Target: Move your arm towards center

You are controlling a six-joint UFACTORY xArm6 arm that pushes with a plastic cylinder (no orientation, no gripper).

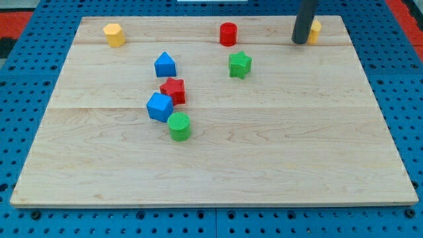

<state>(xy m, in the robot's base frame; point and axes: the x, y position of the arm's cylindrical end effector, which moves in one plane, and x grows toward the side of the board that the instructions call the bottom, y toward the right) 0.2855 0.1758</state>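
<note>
My tip (300,42) is the lower end of a dark rod near the view's top right, on the wooden board (284,152). It stands just left of a yellow block (314,30) that the rod partly hides; whether they touch I cannot tell. A red cylinder (228,34) sits to the tip's left. A green star (240,65) lies below that. Near the board's middle left, a blue house-shaped block (165,65), a red star (173,90), a blue cube (159,107) and a green cylinder (179,126) cluster together. A yellow hexagonal block (114,34) sits at top left.
The board lies on a blue perforated surface (410,99) that shows on all sides. A red area (20,20) shows at the view's top corners.
</note>
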